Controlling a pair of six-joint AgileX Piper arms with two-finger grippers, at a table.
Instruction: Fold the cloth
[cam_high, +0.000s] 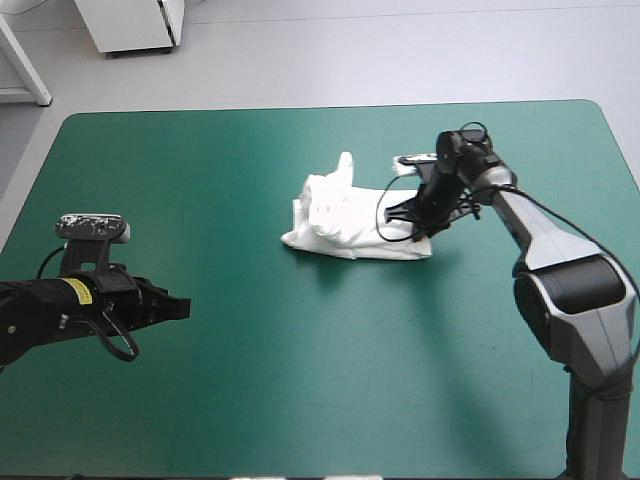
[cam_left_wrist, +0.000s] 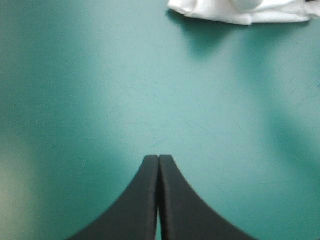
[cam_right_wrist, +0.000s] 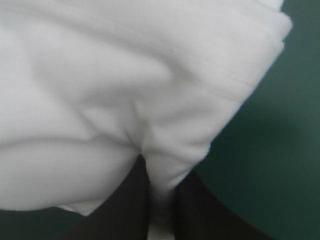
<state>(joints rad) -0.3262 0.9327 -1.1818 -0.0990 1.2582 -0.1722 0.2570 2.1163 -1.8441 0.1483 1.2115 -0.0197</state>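
1. The T-shirt (cam_high: 345, 220) is a white, crumpled, low heap, wider than it is deep, with soft folds and rounded creases over its top.
2. One narrow part of the cloth stands up from the heap's far side; whether this is a sleeve or a corner cannot be told.
3. The near edge of the heap lies flat on the cover. It runs as an irregular line and casts a thin shadow.
4. In the right wrist view the cloth fills most of the field, and a stitched hem (cam_right_wrist: 235, 80) crosses a thick, doubled fold.
5. The heap rests on the tabletop (cam_high: 300, 380), which carries a teal-green cover. It lies slightly right of centre and in the farther half, well apart from every edge.
6. The right pincer (cam_high: 415, 228) meets the heap at its right end. Its black fingers are drawn almost together, with a fold of the white cloth pinched between them.
7. The left pincer (cam_high: 180, 306) is near the left edge of the tabletop, over bare cover and well apart from the heap.
8. The left pincer's fingers are pressed together into one pointed arch and grip nothing. The T-shirt lies far ahead of their tips.
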